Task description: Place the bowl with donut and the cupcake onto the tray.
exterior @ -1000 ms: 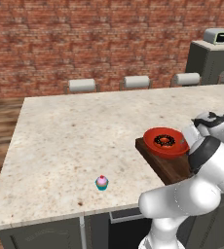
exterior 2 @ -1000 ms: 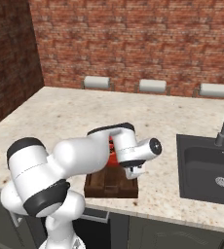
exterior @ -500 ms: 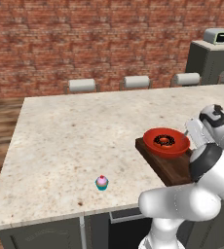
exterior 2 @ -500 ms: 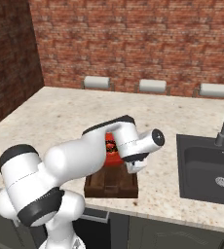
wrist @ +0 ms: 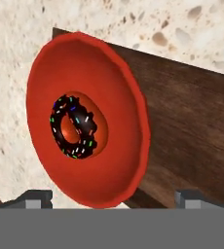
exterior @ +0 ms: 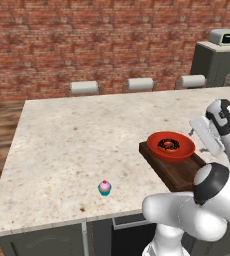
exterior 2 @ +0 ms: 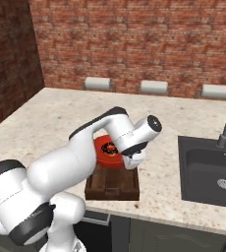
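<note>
Cupcake, tiny, teal-wrapped with pink frosting and a red cherry top [exterior: 104, 187], standing alone at lower left of the left base view on the speckled beige stone counter [exterior: 72, 135], well apart from everything else. Probably very light and easily toppled, with soft frosting; best pinched low across the wrapper, approached from above. Further right at mid-frame, wide shallow red round bowl [exterior: 170, 146] resting on the far-left end of the dark brown rectangular wooden tray [exterior: 179, 172], rim overhanging the tray's edge a little, with a chocolate-iced sprinkled ring donut [exterior: 168, 145] lying in its middle. Bowl likely rigid and smooth, so judged already delivered. At right of that view, two-finger gripper [exterior: 196, 134] raised beside the bowl, touching nothing. In the hand view, fingertips [wrist: 36, 197] spread wide at the bottom corners with nothing between them, so released. Dark sink [exterior 2: 211, 172] at right of the right base view.
</note>
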You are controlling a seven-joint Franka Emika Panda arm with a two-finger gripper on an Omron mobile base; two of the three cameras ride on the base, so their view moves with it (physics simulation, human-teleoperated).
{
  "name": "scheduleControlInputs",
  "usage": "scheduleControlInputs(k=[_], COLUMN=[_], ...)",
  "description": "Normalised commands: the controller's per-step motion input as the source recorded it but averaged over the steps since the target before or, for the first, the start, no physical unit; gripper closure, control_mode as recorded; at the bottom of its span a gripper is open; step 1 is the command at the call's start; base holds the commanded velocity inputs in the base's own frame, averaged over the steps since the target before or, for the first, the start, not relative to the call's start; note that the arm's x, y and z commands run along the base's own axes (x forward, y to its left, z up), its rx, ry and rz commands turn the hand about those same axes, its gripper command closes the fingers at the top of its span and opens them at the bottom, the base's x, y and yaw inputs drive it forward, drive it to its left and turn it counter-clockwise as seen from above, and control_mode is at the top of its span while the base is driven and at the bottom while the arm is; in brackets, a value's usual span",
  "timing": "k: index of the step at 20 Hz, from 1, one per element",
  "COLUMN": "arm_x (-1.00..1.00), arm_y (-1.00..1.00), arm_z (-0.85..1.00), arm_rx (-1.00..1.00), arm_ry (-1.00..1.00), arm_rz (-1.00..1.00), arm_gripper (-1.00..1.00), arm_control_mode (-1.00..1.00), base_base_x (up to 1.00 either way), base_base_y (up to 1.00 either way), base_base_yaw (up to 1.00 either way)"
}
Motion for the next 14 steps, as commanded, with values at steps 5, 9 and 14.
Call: scheduleControlInputs(k=[5,9,14], arm_x=[-0.33,-0.33,-0.34], arm_y=[0.52,0.61,0.76], arm_z=[0.25,0.39,0.35], arm_rx=[-0.06,-0.07,-0.11], arm_ry=[0.00,0.00,0.03], arm_rz=[0.22,0.25,0.21], arm_gripper=[-1.00,-1.00,-1.00], arm_control_mode=[-1.00,-1.00,-1.00], base_base_x=[0.00,0.00,0.00], base_base_y=[0.00,0.00,0.00], base_base_yaw=[0.00,0.00,0.00])
